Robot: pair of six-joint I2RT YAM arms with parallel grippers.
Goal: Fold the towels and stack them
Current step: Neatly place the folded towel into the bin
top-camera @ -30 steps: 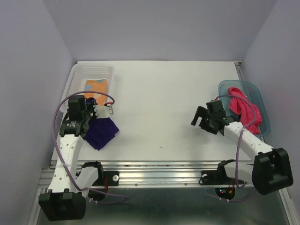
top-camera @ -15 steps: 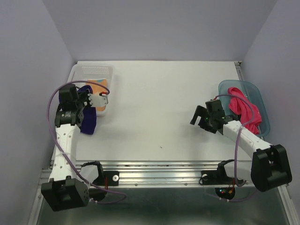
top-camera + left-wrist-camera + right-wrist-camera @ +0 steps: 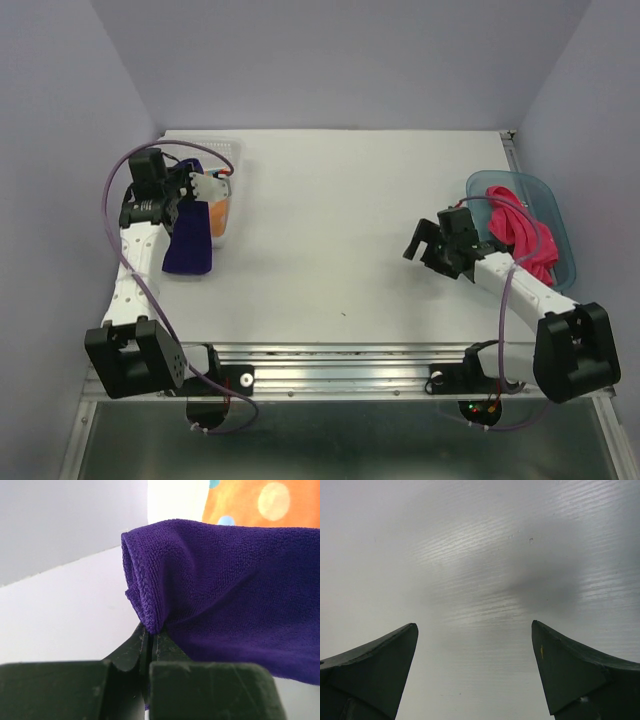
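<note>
Top view:
- Left gripper [image 3: 188, 195] sits at the far-left of the table [image 3: 340, 200], over the near-left part of the clear basket [image 3: 200, 143].
- Purple towel [image 3: 188, 242] hangs from it. Its long axis runs from the gripper back toward the arm bases, with the free end past the basket's near edge.
- Can't tell from this angle whether that free end touches the table or hangs clear.
- Orange towel [image 3: 221, 212] lies in the basket, just right of the purple one.
- Right gripper [image 3: 421, 240] is over bare table on the right. The pink towel [image 3: 520, 230] is heaped in the teal tub [image 3: 500, 178], just behind and to the right of it.

Left wrist:
- Left gripper [image 3: 149, 636] is pinched tight on a folded edge of the purple towel [image 3: 235, 600], with no gap between the fingers.
- The cloth drapes away from the tips. The dotted orange towel [image 3: 250, 505] shows directly beyond it, so the target is ahead and to the right of the hand.

Right wrist:
- Right gripper [image 3: 475, 630] is spread wide and holds nothing. Only the bare table [image 3: 470, 555] shows under it.

Read:
- The left arm owns the purple towel, and the orange one is on its right side. My guess is the next move releases the hanging cloth into the basket beside the orange.
- The right arm is the nearer one for the pink towel.
</note>
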